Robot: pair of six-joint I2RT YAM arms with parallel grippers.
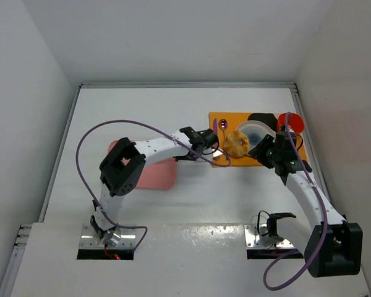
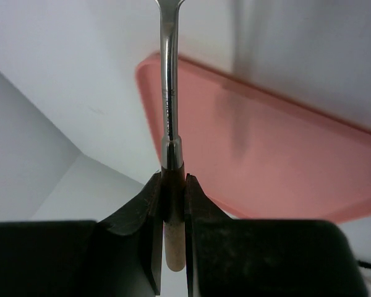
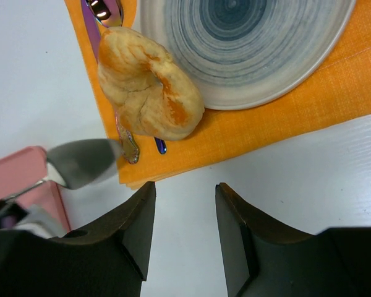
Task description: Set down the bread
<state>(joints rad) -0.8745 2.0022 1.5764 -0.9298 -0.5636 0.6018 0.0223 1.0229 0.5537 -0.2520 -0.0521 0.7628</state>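
The bread (image 1: pixel 238 142) is a golden knotted bun lying on the orange placemat (image 1: pixel 232 120), left of the plate (image 1: pixel 258 133). In the right wrist view the bread (image 3: pixel 149 83) rests on iridescent cutlery (image 3: pixel 128 147) beside the plate's rim (image 3: pixel 247 74). My right gripper (image 3: pixel 185 198) is open and empty over bare table just off the mat's near edge; it also shows in the top view (image 1: pixel 264 150). My left gripper (image 1: pixel 211 143) is shut on a metal utensil (image 2: pixel 167 93), whose flat blade (image 3: pixel 83 162) hovers at the mat's left corner.
A pink tray (image 1: pixel 154 173) lies left of the mat under the left arm; it also shows in the left wrist view (image 2: pixel 266 154). A red cup (image 1: pixel 295 122) and a black object (image 1: pixel 263 119) stand at the mat's far right. White walls enclose the table.
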